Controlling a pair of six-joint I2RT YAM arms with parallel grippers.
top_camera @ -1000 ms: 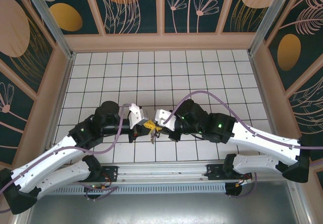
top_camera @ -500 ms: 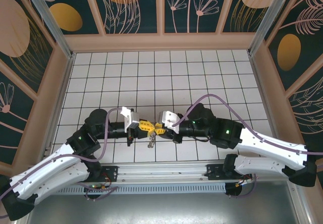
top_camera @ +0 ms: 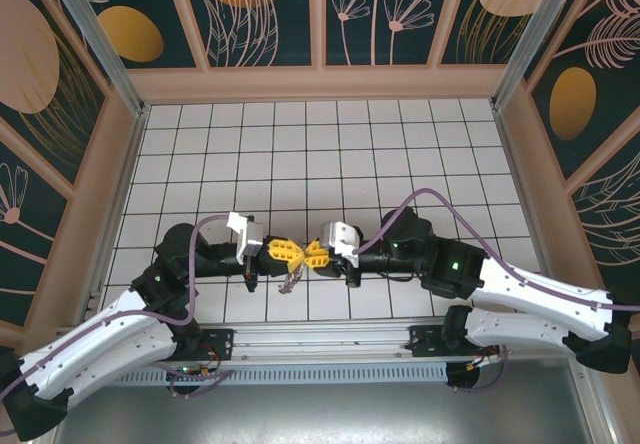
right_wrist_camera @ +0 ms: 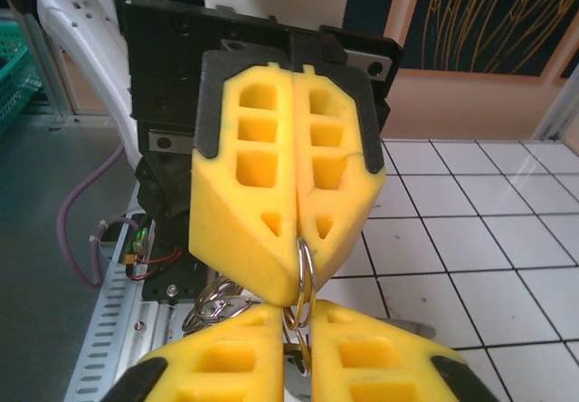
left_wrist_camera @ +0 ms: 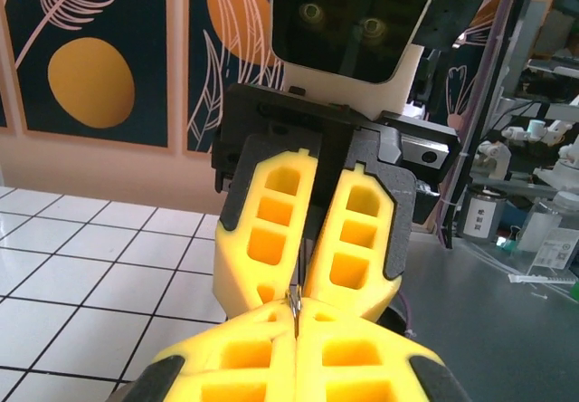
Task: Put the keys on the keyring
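Behind the keyring (right_wrist_camera: 307, 280), wide tiled floor (top_camera: 330, 154).

Bright even light, sharp, soft shadows

White square tiles with dark grout cover the surface (top_camera: 330, 154). Peach-coloured frames (top_camera: 320, 84) hold dark teal wall panels (top_camera: 270, 34) painted with gold ovals and pale line-drawn leaves. An aluminium rail (top_camera: 320, 341) edges the near side.

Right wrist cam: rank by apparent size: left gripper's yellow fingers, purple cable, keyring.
1. Left gripper's yellow fingers: largest by far, though they sit farther from the lens than the right gripper's own.
2. Purple cable: a long thin curve at the left.
3. Keyring: a thin sliver pinched between the fingers. It is partly hidden, so its full size is unsure.
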